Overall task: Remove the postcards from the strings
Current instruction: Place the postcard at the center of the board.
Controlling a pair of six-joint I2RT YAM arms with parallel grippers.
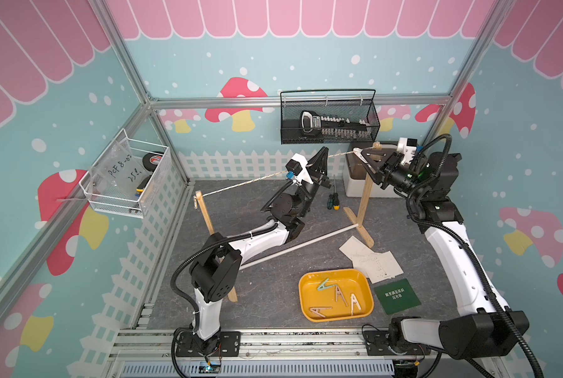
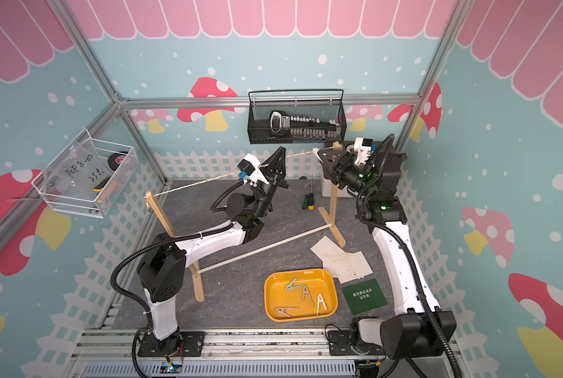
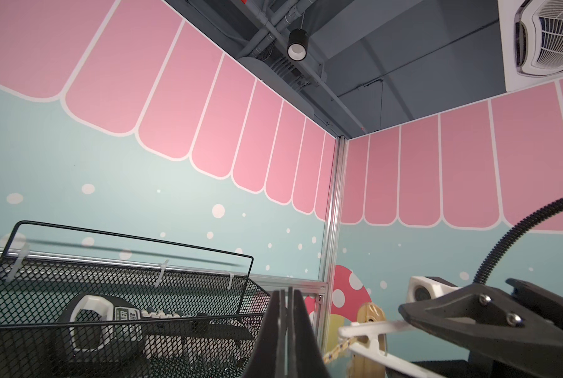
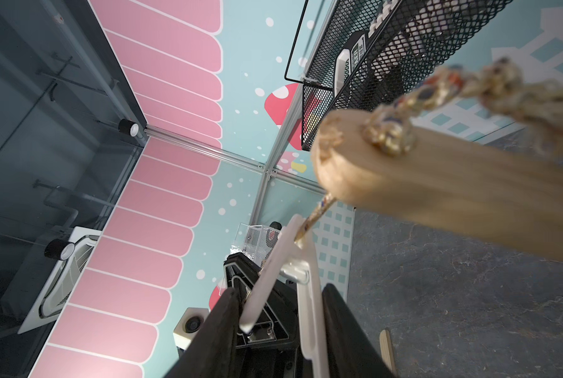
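Since string (image 1: 241,185) hangs bare of cards, task looks all but done: postcards (image 1: 373,261) lie piled on mat (image 1: 267,294) beside yellow tray (image 1: 335,271), near right post (image 1: 366,196). 1 white clothespin (image 4: 307,301) left on string; right gripper (image 4: 280,291) part open round it. Left gripper (image 3: 285,294) pinched shut at mid-string. Mesh basket (image 1: 329,131) close beyond; mat ahead open.

Yellow rectangular plastic tray (image 2: 275,294) holding four clothespins (image 2: 306,294); just beside it, overlapping white paper postcards (image 2: 349,265), one dark green card (image 2: 364,296), on grey tabletop (image 2: 241,288).
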